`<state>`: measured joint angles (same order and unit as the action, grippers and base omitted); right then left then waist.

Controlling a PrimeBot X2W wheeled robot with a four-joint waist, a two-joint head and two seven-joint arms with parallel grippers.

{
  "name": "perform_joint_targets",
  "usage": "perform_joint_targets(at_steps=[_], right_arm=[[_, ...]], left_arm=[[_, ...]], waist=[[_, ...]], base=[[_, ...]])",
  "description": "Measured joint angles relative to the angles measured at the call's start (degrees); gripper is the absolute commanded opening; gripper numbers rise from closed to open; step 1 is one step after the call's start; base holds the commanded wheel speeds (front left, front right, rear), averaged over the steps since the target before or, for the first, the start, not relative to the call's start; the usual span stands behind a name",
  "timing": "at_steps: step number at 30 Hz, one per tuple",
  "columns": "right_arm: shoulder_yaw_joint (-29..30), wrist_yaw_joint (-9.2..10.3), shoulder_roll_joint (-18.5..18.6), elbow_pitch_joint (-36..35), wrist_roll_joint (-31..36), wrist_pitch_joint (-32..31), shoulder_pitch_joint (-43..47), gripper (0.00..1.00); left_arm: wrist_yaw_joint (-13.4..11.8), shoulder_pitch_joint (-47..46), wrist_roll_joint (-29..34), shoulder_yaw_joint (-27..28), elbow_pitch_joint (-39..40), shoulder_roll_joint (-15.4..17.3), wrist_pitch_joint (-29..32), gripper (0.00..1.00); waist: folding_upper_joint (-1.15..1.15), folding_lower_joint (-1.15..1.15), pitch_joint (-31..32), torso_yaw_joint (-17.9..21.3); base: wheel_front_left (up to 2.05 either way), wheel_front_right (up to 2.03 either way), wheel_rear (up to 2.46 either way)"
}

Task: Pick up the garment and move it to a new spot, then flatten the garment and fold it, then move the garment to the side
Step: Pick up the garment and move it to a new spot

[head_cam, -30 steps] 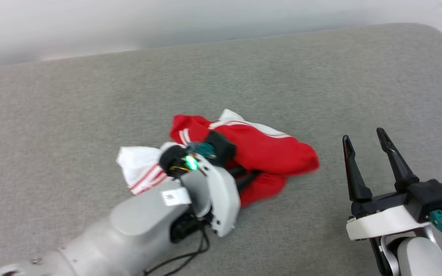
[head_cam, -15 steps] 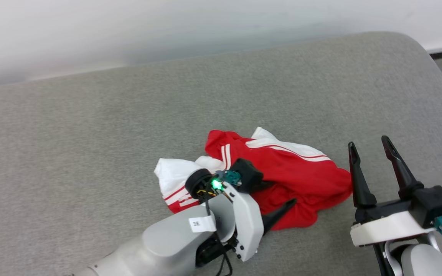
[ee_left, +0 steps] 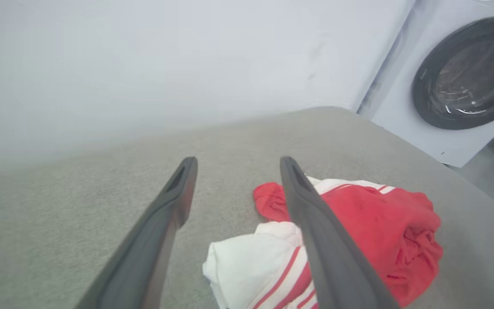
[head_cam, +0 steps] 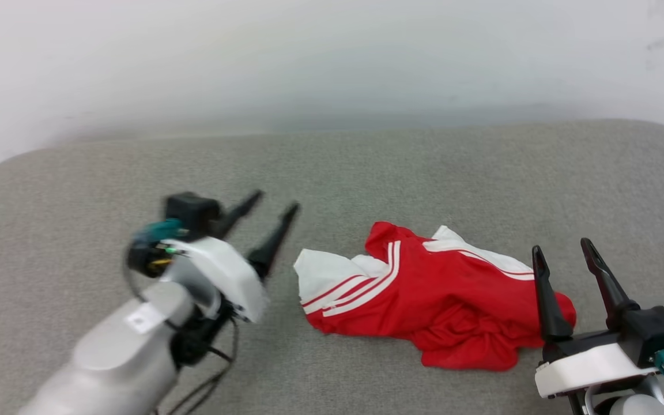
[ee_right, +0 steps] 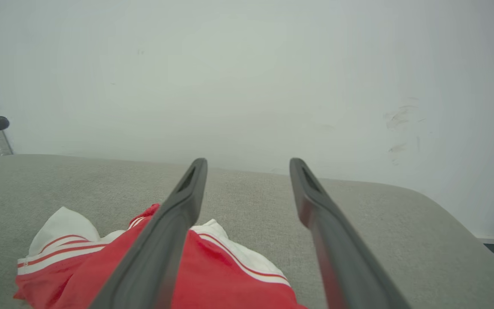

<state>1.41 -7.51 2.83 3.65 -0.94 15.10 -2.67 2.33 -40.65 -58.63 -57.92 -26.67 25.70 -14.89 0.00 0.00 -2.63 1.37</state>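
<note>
The garment (head_cam: 424, 294), a red jersey with white sleeves and red-and-white stripes, lies crumpled on the grey padded surface (head_cam: 366, 167), right of centre in the head view. My left gripper (head_cam: 274, 208) is open with nothing in it and hovers to the garment's left, clear of the cloth. In the left wrist view, the garment (ee_left: 375, 227) lies below and right of that gripper (ee_left: 236, 165). My right gripper (head_cam: 562, 251) stands open at the garment's right end, its fingers over the cloth's edge. The right wrist view has the garment (ee_right: 230, 274) low, beneath that gripper (ee_right: 247, 165).
A pale wall (head_cam: 309, 57) rises behind the grey surface. A white washing machine (ee_left: 457, 86) with a dark round door stands past the surface's rounded right corner in the left wrist view. Bare grey surface lies left of and behind the garment.
My left gripper has opened, let go of the garment and drawn away to the left. The head camera has shifted, so the whole scene sits lower and further right. The right gripper stays open.
</note>
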Motion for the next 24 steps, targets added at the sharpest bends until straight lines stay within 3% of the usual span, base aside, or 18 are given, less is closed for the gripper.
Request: perform_joint_targets(at_steps=[3,4,10,17,24], right_arm=[[0.4,0.00,0.0,-0.2,0.0,0.0,0.6,1.00],[0.5,0.00,0.0,-0.5,0.1,0.0,0.8,1.00],[1.0,0.00,0.0,-1.1,0.1,0.0,1.6,1.00],[1.1,0.00,0.0,-1.8,-0.3,0.0,2.8,1.00],[1.2,0.00,0.0,-2.0,-0.6,0.0,2.8,1.00]], left_arm=[[-2.7,4.1,3.3,9.3,5.5,3.2,-0.1,1.00],[-4.4,8.6,6.7,15.1,9.5,4.6,-0.2,1.00],[-7.3,23.6,17.8,29.5,20.1,3.5,-0.2,1.00],[-6.6,36.7,27.1,39.0,26.9,-3.2,-0.2,1.00],[-2.9,41.4,31.9,43.5,26.7,-8.7,-0.2,1.00]], waist=[[0.00,0.00,0.9,-1.3],[0.00,0.00,1.3,-1.9],[0.00,0.00,1.4,-2.2],[0.00,0.00,1.7,-1.8],[0.00,0.00,1.6,-1.6]], base=[[0.00,0.00,0.00],[0.00,0.00,0.00],[0.00,0.00,0.00],[0.00,0.00,0.00],[0.00,0.00,0.00]])
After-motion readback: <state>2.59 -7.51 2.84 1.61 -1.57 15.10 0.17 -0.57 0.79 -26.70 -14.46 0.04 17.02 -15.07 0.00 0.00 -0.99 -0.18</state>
